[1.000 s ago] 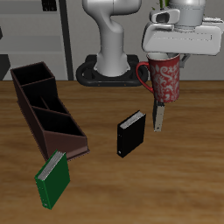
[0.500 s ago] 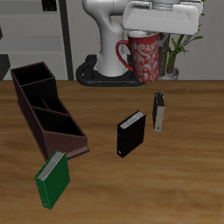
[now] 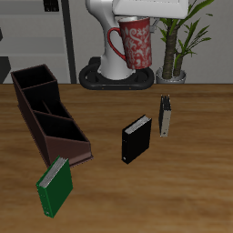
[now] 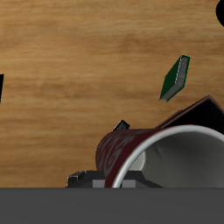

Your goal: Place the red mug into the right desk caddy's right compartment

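The red mug [image 3: 134, 44] hangs high in the upper middle of the exterior frame, well above the table and in front of the robot's pale base, tilted a little with its loop handle toward the frame's left. The gripper [image 3: 146, 7] holds it by the rim from above, jaws closed on the mug's wall; the wrist view shows the grey-white inside of the mug [image 4: 171, 157] close under the camera. So the pickup looks done and the carry is under way, while the placing is not yet done. The right desk caddy [image 3: 47, 114] lies at the left of the exterior frame, running from the back of the table toward the front edge, well apart from the mug and far below it. Which of its end sections is the right compartment cannot be settled with certainty here. What is left, as I judge it, is to travel across to the caddy, line up over the proper end section, lower the mug in and let go. Between mug and caddy the table [image 3: 182, 182] carries a small black book [image 3: 136, 139], a green book [image 3: 55, 187] near the caddy's front end, and a thin grey book [image 3: 165, 116].
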